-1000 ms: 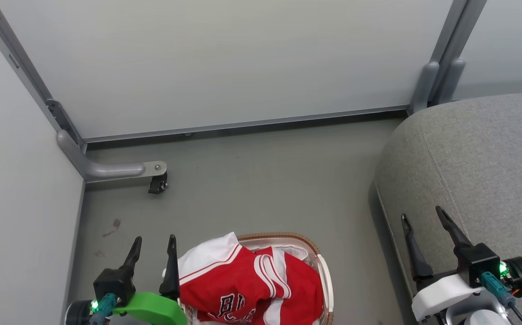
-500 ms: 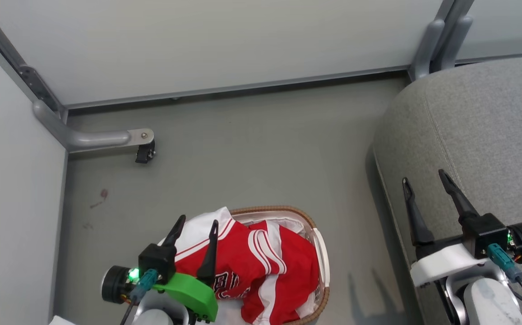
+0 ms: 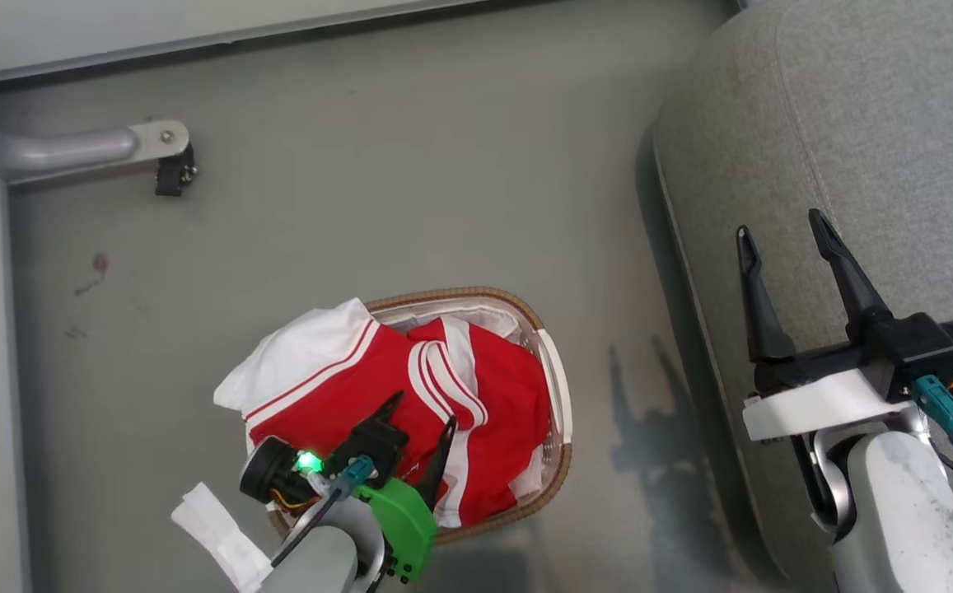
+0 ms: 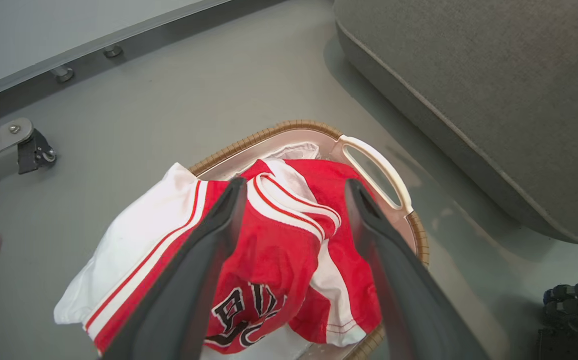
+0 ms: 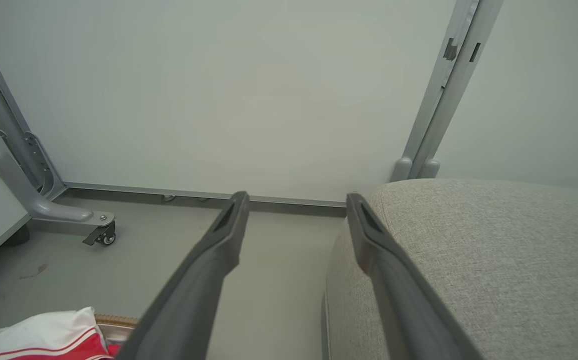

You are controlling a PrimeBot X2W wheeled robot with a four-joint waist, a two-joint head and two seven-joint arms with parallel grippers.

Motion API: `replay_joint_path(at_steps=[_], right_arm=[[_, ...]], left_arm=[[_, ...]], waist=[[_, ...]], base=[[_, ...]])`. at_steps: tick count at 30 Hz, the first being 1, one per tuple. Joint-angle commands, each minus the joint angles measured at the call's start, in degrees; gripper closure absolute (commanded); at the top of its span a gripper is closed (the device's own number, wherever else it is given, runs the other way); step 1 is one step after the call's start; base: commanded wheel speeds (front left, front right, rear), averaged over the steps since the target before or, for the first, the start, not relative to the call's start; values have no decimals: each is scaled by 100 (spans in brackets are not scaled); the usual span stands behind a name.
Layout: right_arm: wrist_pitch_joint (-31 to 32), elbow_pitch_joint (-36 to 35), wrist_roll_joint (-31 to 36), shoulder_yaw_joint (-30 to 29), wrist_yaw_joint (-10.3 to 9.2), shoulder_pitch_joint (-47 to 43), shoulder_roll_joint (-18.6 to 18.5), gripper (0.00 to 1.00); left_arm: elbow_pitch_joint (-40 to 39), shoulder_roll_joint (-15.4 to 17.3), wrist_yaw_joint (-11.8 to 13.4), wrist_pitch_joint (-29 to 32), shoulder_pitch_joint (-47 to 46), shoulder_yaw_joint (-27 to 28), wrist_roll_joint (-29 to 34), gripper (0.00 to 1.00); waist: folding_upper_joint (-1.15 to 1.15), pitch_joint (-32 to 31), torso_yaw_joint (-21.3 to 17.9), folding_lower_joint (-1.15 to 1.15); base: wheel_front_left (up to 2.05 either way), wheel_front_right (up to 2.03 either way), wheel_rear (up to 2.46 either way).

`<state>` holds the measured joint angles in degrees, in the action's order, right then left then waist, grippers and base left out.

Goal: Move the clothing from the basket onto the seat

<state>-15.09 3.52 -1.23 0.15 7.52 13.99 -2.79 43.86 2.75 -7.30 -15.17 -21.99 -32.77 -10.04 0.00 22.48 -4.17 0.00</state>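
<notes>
The red clothing (image 3: 336, 395) with white stripes is heaped in the white basket (image 3: 460, 295) on the floor, one white-edged piece hanging over its left rim. Black-and-white lettering shows on the clothing (image 4: 279, 235) in the left wrist view. My left gripper (image 3: 425, 409) hovers open just above the heap, its fingers (image 4: 294, 185) straddling the red cloth, nothing held. The grey sofa seat (image 3: 855, 123) lies to the right of the basket (image 4: 289, 127). My right gripper (image 3: 777, 224) stands open over the seat's (image 5: 468, 250) left edge, empty (image 5: 296, 196).
A grey partition foot with a caster (image 3: 167, 161) stands on the floor at the far left, and white wall panels (image 5: 244, 100) close off the back. A white tag (image 3: 217, 531) hangs by my left forearm. Bare grey floor (image 3: 410, 189) separates basket and wall.
The head camera has tilted down, shifting the whole picture upward. My left gripper has swung right from beside the basket to above the clothing. The right gripper stays open by the sofa.
</notes>
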Motion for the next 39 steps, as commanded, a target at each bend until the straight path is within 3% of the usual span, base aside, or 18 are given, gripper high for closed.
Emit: replay_joint_path(at_steps=[1, 9, 12, 18, 26, 27, 29, 31, 39], right_arm=[[-12, -45, -54, 16, -6, 135, -19, 0], [-13, -124, -230, 124, -6, 386, -18, 0], [-13, -144, -298, 158, -6, 454, -17, 0], [-13, -169, -406, 202, -6, 565, -18, 0], [-13, -157, -499, 248, -6, 686, -18, 0], [-13, -153, -507, 250, -6, 694, -18, 0], [-13, -140, -508, 251, -6, 702, -19, 0], [-13, -122, -509, 248, -6, 717, -18, 0], [-13, -18, -377, 148, -6, 616, -19, 0]], left_arm=[[124, 88, -26, 2, -204, -161, -67, 0], [1051, 357, -24, 1, -845, -1053, -397, 0], [1270, 496, -1, 2, -1078, -1076, -342, 0], [1793, 692, 299, 2, -1418, -1091, -129, 0], [2437, 775, 490, 2, -1765, -1012, -217, 0], [2493, 768, 496, 2, -1801, -986, -249, 33], [2582, 746, 485, 2, -1843, -951, -276, 81], [2616, 730, 470, 2, -1870, -920, -324, 100], [2151, 672, 415, 2, -1704, -771, -494, 100]], waist=[[0, 662, -438, 0], [0, 1250, -726, 0], [0, 1425, -807, 0], [0, 1674, -931, 0], [0, 1853, -999, 0], [0, 1864, -1002, 0], [0, 1867, -1004, 0], [0, 1849, -996, 0], [0, 1494, -846, 0]], base=[[0, 0, 0], [0, 0, 0], [0, 0, 0], [0, 0, 0], [0, 0, 0], [0, 0, 0], [0, 0, 0], [0, 0, 0], [0, 0, 0]])
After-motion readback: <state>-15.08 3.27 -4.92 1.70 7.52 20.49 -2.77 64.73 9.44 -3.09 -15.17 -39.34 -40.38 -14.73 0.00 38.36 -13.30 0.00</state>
